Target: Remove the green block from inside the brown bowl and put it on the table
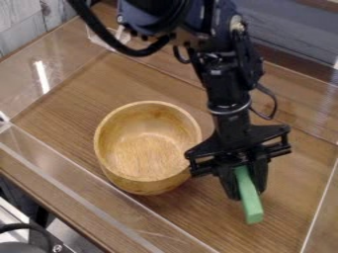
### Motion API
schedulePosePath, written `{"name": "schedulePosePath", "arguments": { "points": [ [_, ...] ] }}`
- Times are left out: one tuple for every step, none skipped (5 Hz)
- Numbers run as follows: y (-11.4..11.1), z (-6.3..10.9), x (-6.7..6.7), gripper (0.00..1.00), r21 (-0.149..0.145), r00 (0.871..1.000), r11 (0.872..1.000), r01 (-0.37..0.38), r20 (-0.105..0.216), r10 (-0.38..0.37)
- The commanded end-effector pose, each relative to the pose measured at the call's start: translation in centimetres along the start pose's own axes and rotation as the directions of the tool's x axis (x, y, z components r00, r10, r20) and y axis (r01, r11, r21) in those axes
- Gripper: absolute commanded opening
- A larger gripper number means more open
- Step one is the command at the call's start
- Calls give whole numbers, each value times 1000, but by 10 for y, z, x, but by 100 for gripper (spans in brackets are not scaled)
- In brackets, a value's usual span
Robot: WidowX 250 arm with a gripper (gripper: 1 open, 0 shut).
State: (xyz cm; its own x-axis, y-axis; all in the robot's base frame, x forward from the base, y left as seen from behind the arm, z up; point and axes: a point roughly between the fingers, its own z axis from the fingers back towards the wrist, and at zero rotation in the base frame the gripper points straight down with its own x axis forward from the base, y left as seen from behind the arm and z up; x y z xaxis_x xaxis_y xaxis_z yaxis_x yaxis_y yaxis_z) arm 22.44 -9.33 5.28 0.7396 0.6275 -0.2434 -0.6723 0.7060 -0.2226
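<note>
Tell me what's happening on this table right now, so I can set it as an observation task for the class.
A single robot arm's gripper is shut on a green block, holding it beside the brown bowl, on the right in the picture. The bowl is empty. The block hangs slanted, its lower end close to the table; whether it touches cannot be told.

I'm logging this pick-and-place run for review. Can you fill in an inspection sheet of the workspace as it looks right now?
Surface: dark wood-grain table, clear acrylic walls at its edges.
Job's things: brown bowl empty; green block outside it, right of the bowl, tilted, lower end at the tabletop.
Clutter: nothing seen.
Grippers: gripper shut on the block's upper end.
Cables: black cables on the arm.
Surroundings: blurred, cannot tell.
</note>
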Motion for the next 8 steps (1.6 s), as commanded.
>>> {"name": "schedulePosePath", "arguments": {
  "points": [
    [-3,5,3,0,-21,1000,1000,12,10,-12],
    [-1,5,3,0,-15,1000,1000,24,3,-24],
    [-1,6,3,0,-10,999,999,39,-5,-39],
    [-1,7,3,0,-3,998,998,59,-13,-59],
    [-2,11,3,0,6,996,996,91,-23,-91],
    [-3,15,3,0,8,993,994,112,-30,-112],
    [-4,18,3,0,9,992,992,124,-34,-124],
    [-4,20,3,0,8,990,991,136,-41,-135]
  ]
}}
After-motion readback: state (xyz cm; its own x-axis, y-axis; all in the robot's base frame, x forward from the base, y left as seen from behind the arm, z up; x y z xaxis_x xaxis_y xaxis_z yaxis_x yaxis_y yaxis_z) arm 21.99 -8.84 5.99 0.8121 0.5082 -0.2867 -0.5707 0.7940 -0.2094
